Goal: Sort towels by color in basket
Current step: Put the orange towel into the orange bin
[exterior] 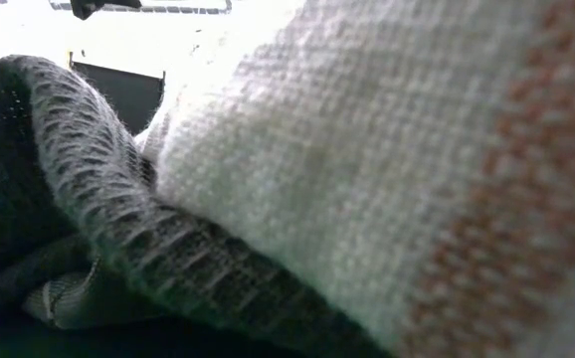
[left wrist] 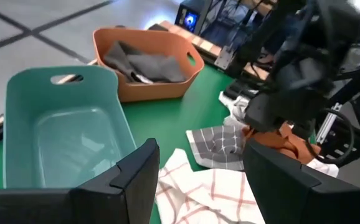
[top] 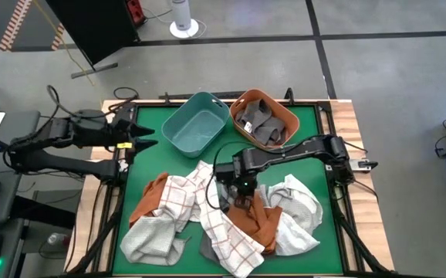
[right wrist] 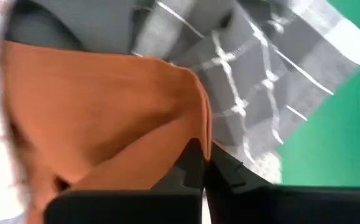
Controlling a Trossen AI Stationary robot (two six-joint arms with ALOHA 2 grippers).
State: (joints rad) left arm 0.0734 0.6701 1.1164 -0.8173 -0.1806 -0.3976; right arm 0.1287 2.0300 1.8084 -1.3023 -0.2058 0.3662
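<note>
A pile of towels lies on the near half of the green table: a rust-orange towel [top: 250,220], white towels with a thin check [top: 223,232], a white one [top: 300,205] and a second rust-orange one [top: 152,197]. Dark grey towels [top: 261,123] lie in the orange basket [top: 283,110]. The teal basket [top: 197,123] beside it holds nothing. My right gripper [top: 242,189] points down into the pile, shut on the rust-orange towel [right wrist: 105,118]. My left gripper [top: 142,143] hangs open at the table's left edge, off the pile. My right gripper pinches the rust-orange towel at a raised fold or edge [right wrist: 195,134] between its two fingertips, which come from above and point down. The fingers hide how many layers they have. The towel lies on the pile, next to a grey checked towel [right wrist: 261,81].
The two baskets stand side by side at the table's far edge. In the low view, a white towel with a rust stripe [exterior: 367,149] and a dark grey one [exterior: 79,199] lie right before the camera and hide the table. Bare green surface [top: 161,162] shows left of the pile.
</note>
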